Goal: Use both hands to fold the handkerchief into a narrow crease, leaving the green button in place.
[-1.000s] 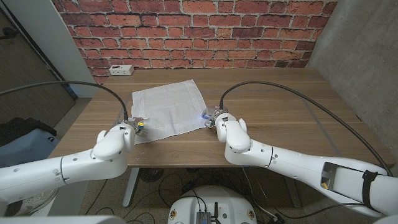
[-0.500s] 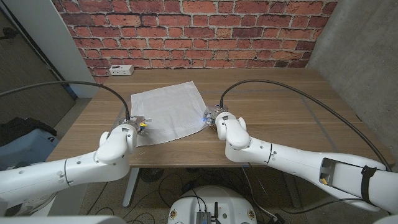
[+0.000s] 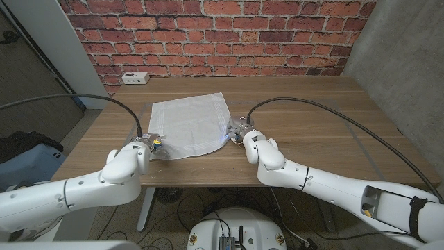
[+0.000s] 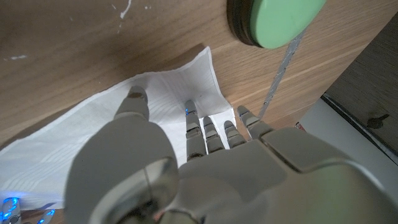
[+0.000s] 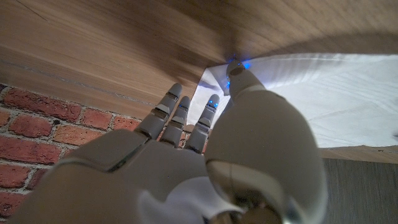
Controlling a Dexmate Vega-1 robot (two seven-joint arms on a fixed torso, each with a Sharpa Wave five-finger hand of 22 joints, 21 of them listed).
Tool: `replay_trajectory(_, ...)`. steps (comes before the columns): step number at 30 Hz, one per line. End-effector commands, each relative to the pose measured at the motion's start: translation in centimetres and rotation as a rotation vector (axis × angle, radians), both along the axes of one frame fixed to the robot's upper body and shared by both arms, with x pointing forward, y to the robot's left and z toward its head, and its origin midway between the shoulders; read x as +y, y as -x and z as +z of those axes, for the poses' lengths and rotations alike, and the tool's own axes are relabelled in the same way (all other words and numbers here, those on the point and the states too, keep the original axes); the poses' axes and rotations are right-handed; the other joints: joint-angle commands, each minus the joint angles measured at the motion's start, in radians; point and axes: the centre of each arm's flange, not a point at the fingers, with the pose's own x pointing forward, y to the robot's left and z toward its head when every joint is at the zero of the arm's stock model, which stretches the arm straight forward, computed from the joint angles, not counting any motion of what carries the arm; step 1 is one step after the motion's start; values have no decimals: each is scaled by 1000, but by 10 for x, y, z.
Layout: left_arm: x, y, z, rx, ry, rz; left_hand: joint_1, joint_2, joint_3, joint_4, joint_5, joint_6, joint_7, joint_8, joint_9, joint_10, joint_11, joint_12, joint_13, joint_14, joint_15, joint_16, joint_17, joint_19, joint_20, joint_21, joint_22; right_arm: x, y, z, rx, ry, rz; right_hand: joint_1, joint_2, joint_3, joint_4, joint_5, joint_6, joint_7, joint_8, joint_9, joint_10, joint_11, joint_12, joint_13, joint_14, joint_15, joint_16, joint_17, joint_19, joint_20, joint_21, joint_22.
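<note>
A white handkerchief point(image 3: 189, 125) lies spread on the wooden table point(image 3: 312, 118), its far edge toward the brick wall point(image 3: 222, 35) and its near edge lifted slightly at both near corners. The left hand point(image 3: 149, 144) sits at the handkerchief's near left corner; in the left wrist view the left hand point(image 4: 205, 155) reaches over that corner, with the thumb pressed on top of the cloth and the fingertips point(image 4: 193, 112) at its edge, so the corner of the handkerchief point(image 4: 124, 137) appears pinched between them and raised a little off the wood. Just beyond that corner, on the bare table, sits the green button point(image 4: 280, 18), a round green disc on a dark base, close to the cloth but apart from it. The right hand point(image 3: 241, 132) sits at the handkerchief's near right corner; in the right wrist view the right hand point(image 5: 205, 130) has its thumb on the corner of the handkerchief point(image 5: 311, 93) and its fingers point(image 5: 165, 112) extended beside and under the edge, the cloth seemingly caught between thumb and fingers, with blue lights glowing at the fingertips. A white power strip point(image 3: 134, 78) lies at the table's far left, by the wall.
</note>
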Motion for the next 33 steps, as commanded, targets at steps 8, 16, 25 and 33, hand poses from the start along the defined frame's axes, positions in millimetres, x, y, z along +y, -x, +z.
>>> replay_trajectory(8,-11,3,2,52,-116,56,35,-48,-20,-31,34,-80,-35,8,3,-55,6,-5,3,-44,19,-3,6,-20,16,-5,2,-7,7,7,-99,-81,29,5,11,-7,-7,4,32,44,-10,2,19,21,-1,1,16,-149,6,3,21,-7,2,5)
replay_trajectory(16,-21,-1,-5,26,-265,156,106,-4,9,-50,49,18,-133,51,3,-32,-17,16,1,-40,14,7,5,-15,19,1,2,-12,10,8,-126,-120,40,10,15,-9,-9,6,36,46,-15,2,24,23,-4,1,20,-150,6,3,26,-11,3,5)
replay_trajectory(25,-28,-8,-12,-3,-323,156,143,21,16,-52,43,199,-145,88,0,-6,-24,21,-1,-20,13,8,5,-12,37,1,0,-17,13,10,-155,-147,39,14,16,-12,-11,7,40,48,-21,1,28,25,-7,1,25,-153,6,3,29,-21,2,5)
replay_trajectory(33,-23,-1,-11,-173,-270,106,280,92,50,-55,10,633,-70,181,6,159,-54,43,-5,84,-31,18,2,56,39,17,1,-23,12,12,-184,-175,31,18,17,-16,-13,8,45,52,-28,2,39,25,-8,1,33,-155,7,2,31,-28,2,5)
